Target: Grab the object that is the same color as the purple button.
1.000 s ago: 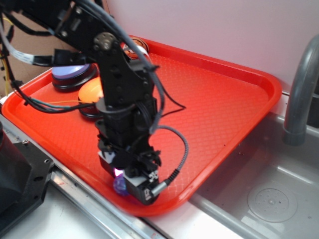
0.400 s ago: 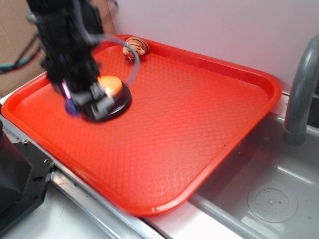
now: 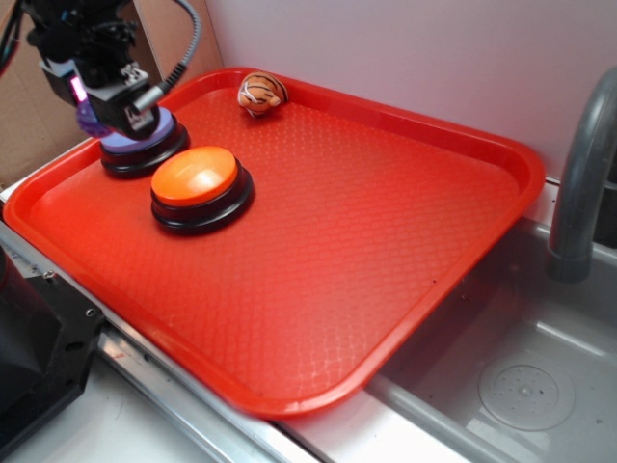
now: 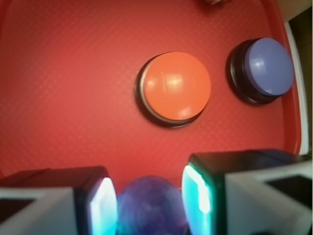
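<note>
Gripping one small purple ball (image 4: 146,205) between two pads, one claw (image 3: 96,108) held above the red tray's (image 3: 386,241) front left edge. Two buttons on that tray: one purple button (image 3: 145,147) farther back than the claw, one orange button (image 3: 198,183) beside it. One striped toy (image 3: 262,92) at the tray's back rim.

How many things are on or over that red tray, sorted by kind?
Push buttons: 2, the purple button and the orange button
Balls: 1, the purple ball held in the gripper
Striped toys: 1, the orange-and-white toy
Total: 4 on or above the tray
</note>
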`<state>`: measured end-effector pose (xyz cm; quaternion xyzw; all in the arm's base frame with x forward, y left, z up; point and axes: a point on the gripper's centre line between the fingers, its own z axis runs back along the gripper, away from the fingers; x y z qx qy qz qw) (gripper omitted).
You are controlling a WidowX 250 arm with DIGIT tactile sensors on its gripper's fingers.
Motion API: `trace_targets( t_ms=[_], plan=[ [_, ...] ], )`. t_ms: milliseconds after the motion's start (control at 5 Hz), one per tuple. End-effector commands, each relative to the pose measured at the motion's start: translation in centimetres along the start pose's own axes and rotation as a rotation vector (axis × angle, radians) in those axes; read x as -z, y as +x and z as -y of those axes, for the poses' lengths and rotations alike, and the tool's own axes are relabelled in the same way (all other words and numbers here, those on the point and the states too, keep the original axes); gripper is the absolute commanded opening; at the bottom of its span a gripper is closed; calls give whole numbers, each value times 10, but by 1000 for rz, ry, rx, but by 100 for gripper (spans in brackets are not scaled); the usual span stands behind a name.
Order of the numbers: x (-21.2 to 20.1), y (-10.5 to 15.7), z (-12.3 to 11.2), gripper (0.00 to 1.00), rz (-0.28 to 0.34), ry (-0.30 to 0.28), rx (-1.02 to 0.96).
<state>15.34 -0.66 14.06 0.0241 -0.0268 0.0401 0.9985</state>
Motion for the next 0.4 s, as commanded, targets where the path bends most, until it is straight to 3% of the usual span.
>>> trace_targets(
  t_ms=[0,200],
  plan=[
    [-12,20,-41,0,71,-32,-83],
    [-5,19,-36,0,58,-33,-51]
  ],
)
